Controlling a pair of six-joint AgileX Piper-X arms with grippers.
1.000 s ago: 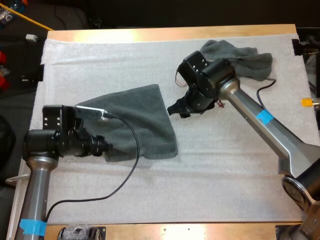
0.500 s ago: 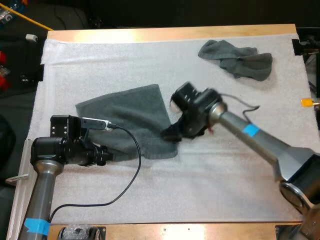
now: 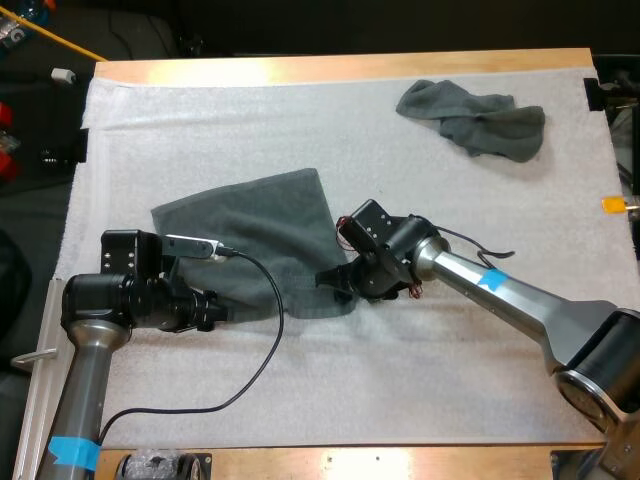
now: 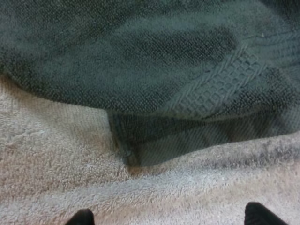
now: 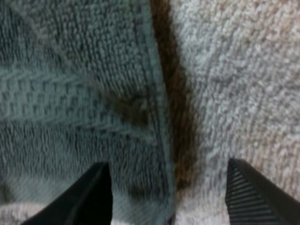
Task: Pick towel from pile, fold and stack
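A dark grey-green towel lies spread on the white mat, left of centre, with its near side doubled over. My left gripper sits at the towel's near left edge, and its fingertips stand apart on the mat just short of the towel's corner. My right gripper is low over the towel's near right corner. It is open: one finger is above the towel's edge, the other above bare mat. A second, crumpled towel lies at the far right.
Bare mat stretches along the near side and between the two towels. The wooden table edge runs along the far side. A black cable loops over the mat near my left arm.
My right arm has swung from beside the crumpled towel to the spread towel's near right corner and dropped low. My left gripper drew back slightly toward the near left edge.
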